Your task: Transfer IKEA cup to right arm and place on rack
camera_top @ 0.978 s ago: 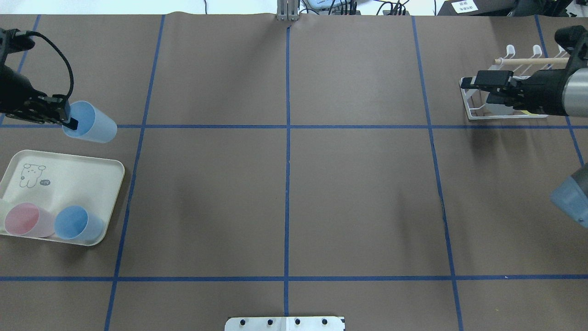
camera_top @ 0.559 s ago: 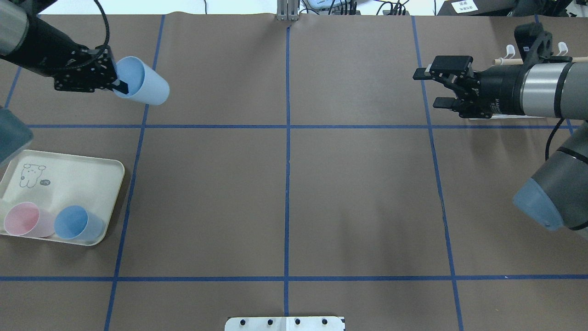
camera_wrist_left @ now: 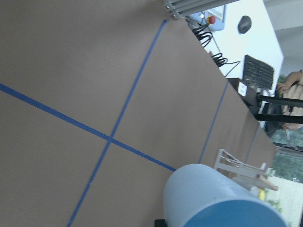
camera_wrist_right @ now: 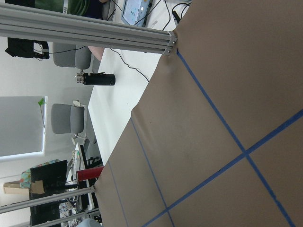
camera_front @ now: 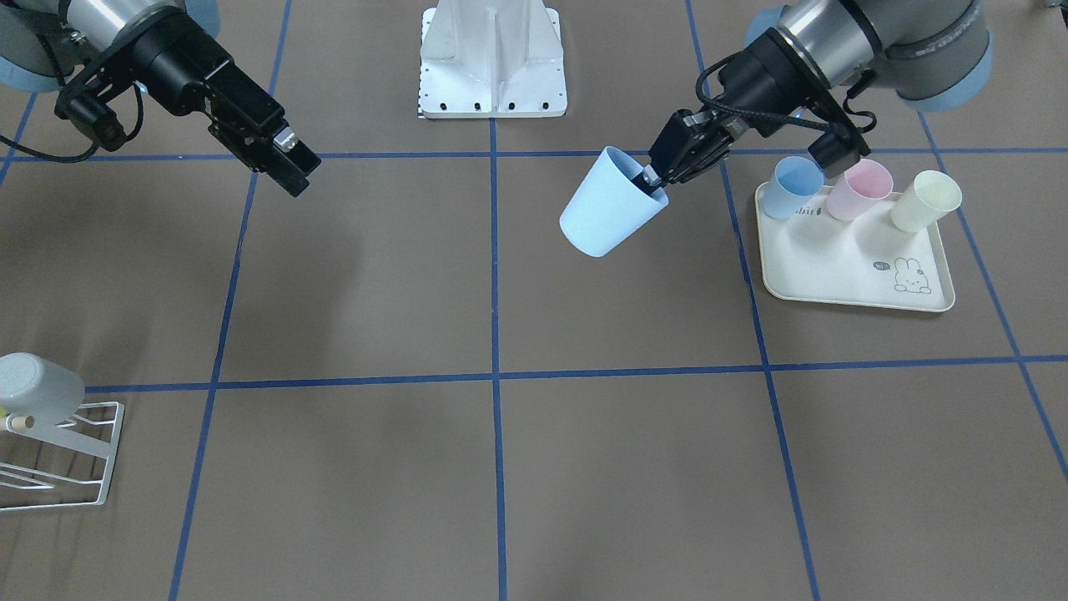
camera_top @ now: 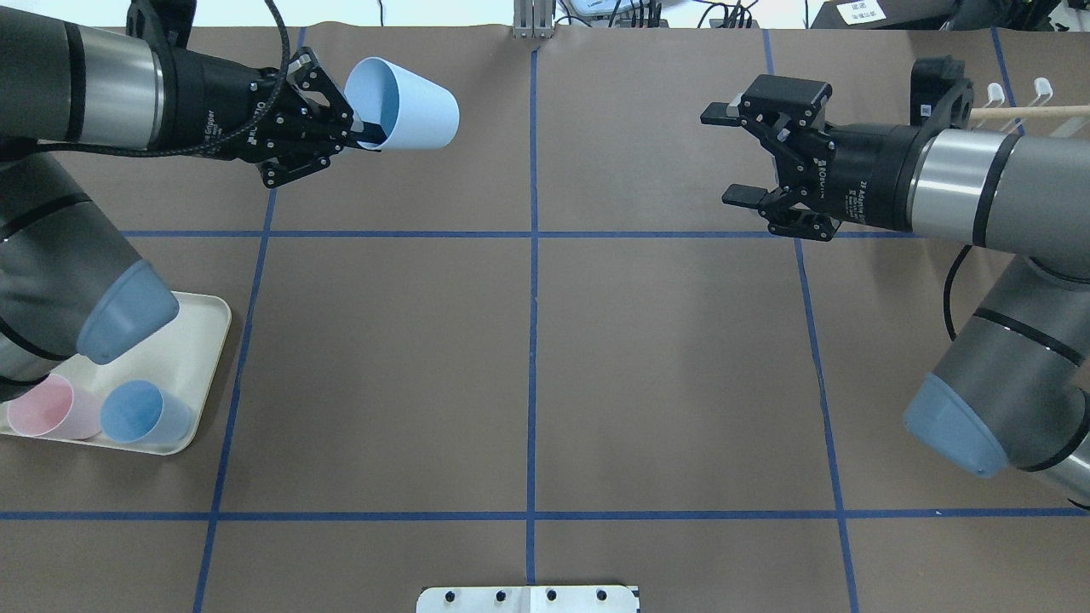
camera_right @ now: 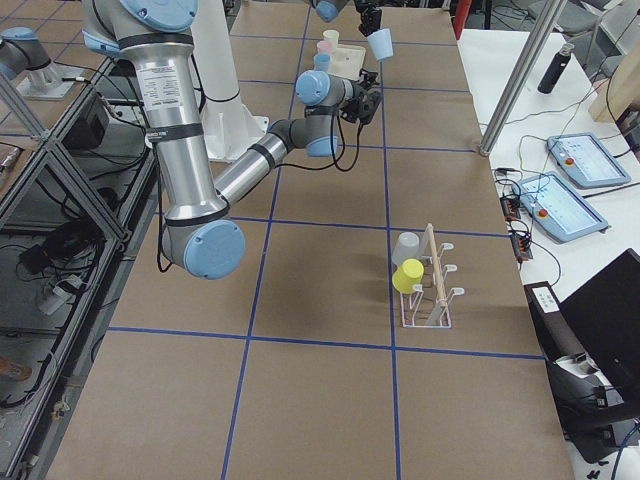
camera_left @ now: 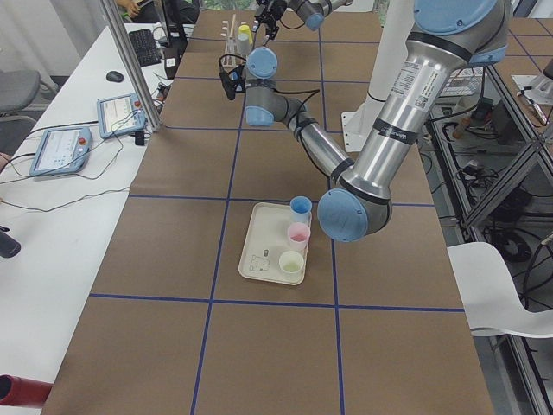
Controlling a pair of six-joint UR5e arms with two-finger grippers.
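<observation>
My left gripper [camera_top: 356,128] is shut on the rim of a light blue IKEA cup [camera_top: 410,105] and holds it tilted above the table, left of the centre line. In the front-facing view the cup [camera_front: 607,210] hangs from that gripper [camera_front: 655,179]. It fills the lower right of the left wrist view [camera_wrist_left: 213,201]. My right gripper [camera_top: 722,155] is open and empty, right of the centre line, with its jaws facing the cup across a wide gap. The white wire rack [camera_front: 62,457] stands at the table's far right end and holds a grey cup [camera_front: 37,386]. The right-side view [camera_right: 430,295] shows a yellow cup [camera_right: 406,275] on it too.
A cream tray [camera_front: 843,265] lies under the left arm with a blue cup [camera_front: 791,185], a pink cup [camera_front: 861,189] and a cream cup [camera_front: 924,199]. The robot's white base [camera_front: 492,58] stands at the near edge. An aluminium post [camera_top: 534,19] stands at the far edge.
The left arm has carried the blue cup from beside the tray up and toward the table's centre. The right gripper has moved from the rack toward the centre and stays open.
</observation>
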